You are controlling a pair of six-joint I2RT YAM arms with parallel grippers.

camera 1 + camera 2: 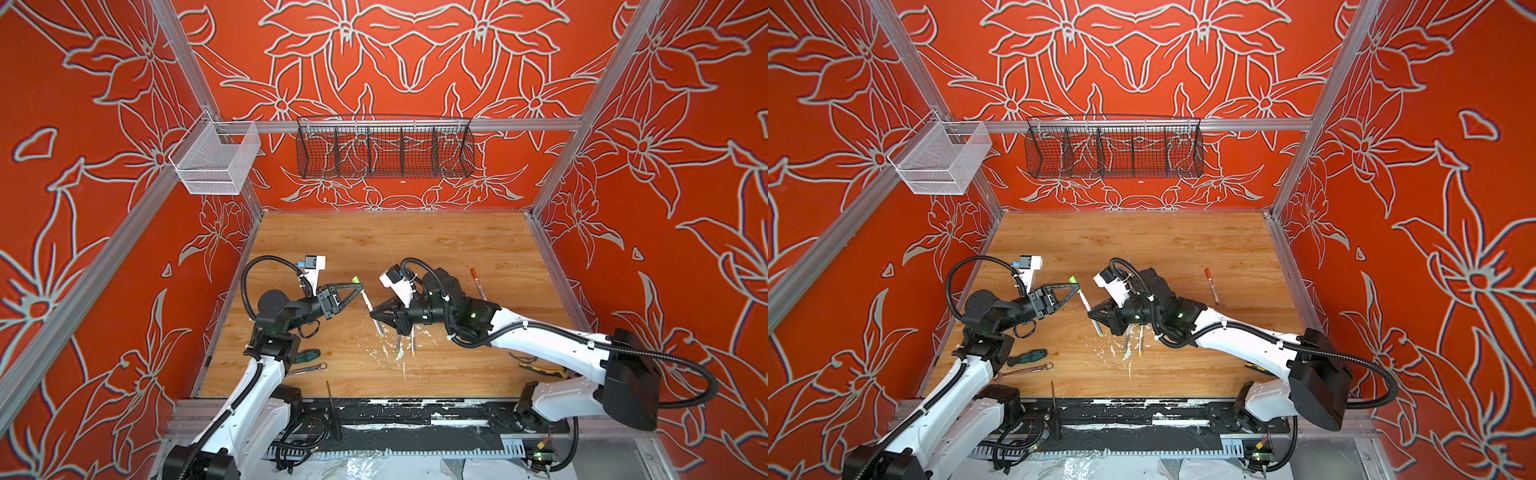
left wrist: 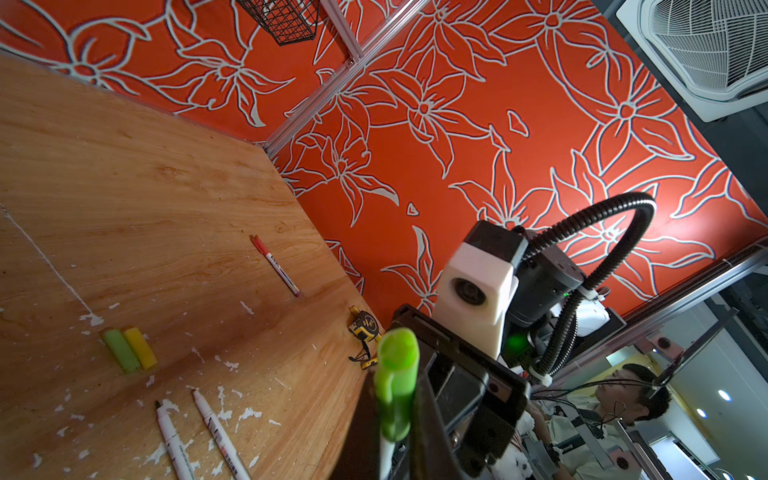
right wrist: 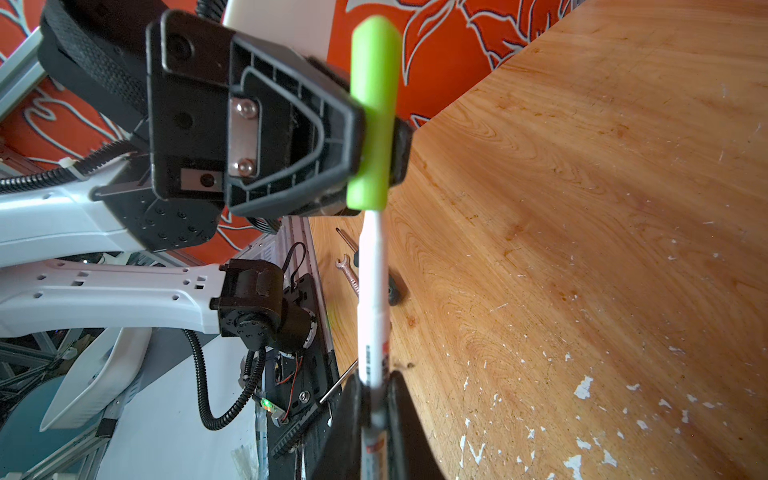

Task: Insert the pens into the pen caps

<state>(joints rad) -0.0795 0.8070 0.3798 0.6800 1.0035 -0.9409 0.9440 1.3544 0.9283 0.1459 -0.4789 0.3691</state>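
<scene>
A: What is held right now?

B: A green pen cap (image 3: 374,62) is squeezed tight in the left gripper (image 3: 376,141). A white pen (image 3: 372,291) is pinched in the right gripper (image 1: 374,312). Both are held in the air over the middle of the table (image 1: 415,249). The pen's tip seems to be just inside the cap's mouth.

A: What could go wrong?

B: The pen could be pushed in crooked. It is gripped far from its tip, so it might be tipped sideways when it is pressed, or slid back through the fingers. Then the cap would not be pushed fully on.

A: Anything else?

B: The cap is only pinched at its middle, so it could be twisted or popped out and dropped. Two more pens (image 1: 398,345) are laid just below the right gripper, toward the front edge. They could be knocked away if that arm is lowered.
</scene>
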